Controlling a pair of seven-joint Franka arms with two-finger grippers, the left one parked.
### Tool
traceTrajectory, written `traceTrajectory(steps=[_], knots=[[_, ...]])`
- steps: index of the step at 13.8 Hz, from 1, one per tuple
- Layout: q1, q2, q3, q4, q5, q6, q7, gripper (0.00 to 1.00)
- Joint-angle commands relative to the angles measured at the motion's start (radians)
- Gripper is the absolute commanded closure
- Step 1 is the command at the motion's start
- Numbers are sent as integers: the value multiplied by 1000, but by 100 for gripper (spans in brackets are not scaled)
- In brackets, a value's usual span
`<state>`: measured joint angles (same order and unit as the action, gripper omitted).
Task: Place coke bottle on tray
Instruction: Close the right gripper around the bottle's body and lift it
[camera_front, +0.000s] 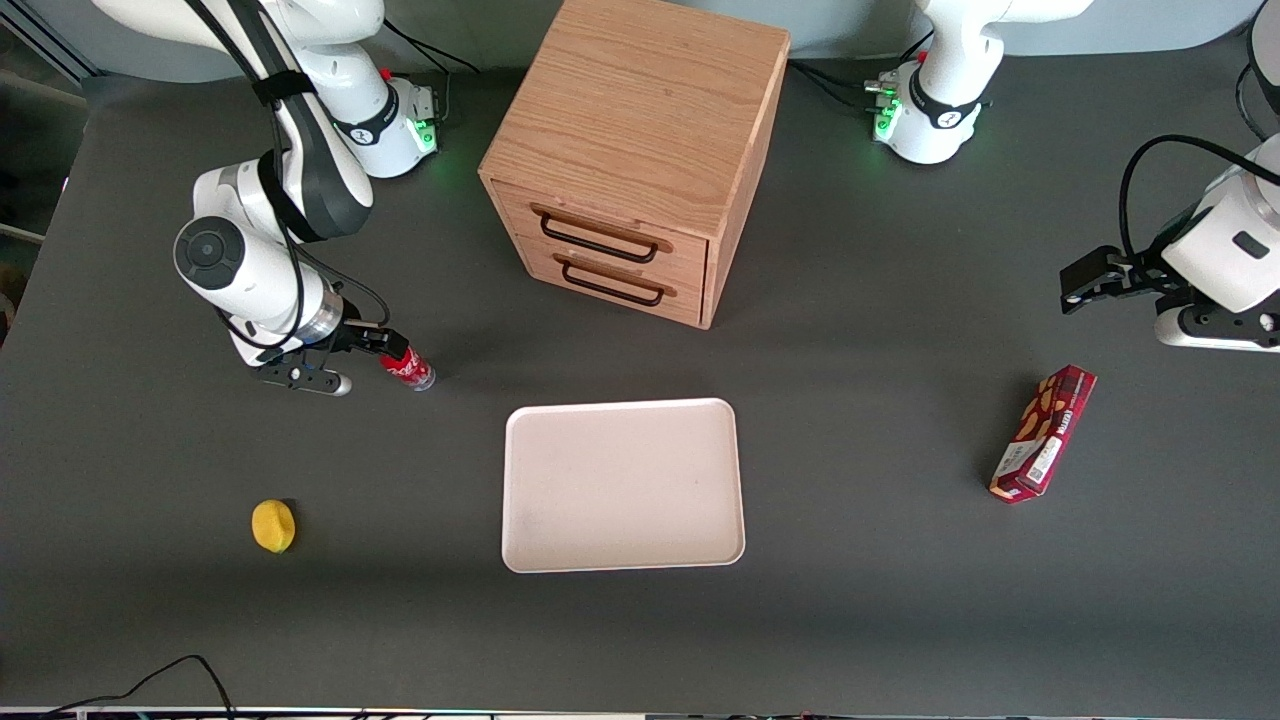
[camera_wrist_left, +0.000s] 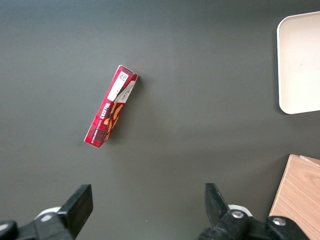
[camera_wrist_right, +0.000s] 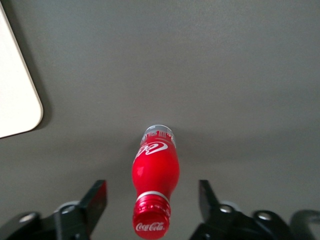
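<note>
The coke bottle (camera_front: 408, 368), small and red with a red cap and white script, stands on the dark table toward the working arm's end, farther from the front camera than the tray. It also shows in the right wrist view (camera_wrist_right: 154, 175), cap toward the camera. My right gripper (camera_front: 385, 345) is well above it and open, with the fingers not down around the cap. The pale pinkish-white tray (camera_front: 620, 485) lies flat and bare at mid-table; a corner of it shows in the right wrist view (camera_wrist_right: 15, 90).
A wooden two-drawer cabinet (camera_front: 635, 150) stands farther from the front camera than the tray. A yellow lemon (camera_front: 273, 526) lies nearer the camera than the bottle. A dark-red snack box (camera_front: 1043, 432) lies toward the parked arm's end.
</note>
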<state>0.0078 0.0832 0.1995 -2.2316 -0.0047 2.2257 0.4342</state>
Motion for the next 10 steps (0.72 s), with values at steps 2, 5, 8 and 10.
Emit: traceTrajectory(steps=[2, 5, 8, 10], knots=[[4, -19, 2, -22, -20, 19, 32, 100], [6, -28, 3, -7, -21, -7, 17, 100], [0, -49, 3, 149, -23, -228, -17, 100], [0, -50, -11, 303, -21, -409, -58, 100]])
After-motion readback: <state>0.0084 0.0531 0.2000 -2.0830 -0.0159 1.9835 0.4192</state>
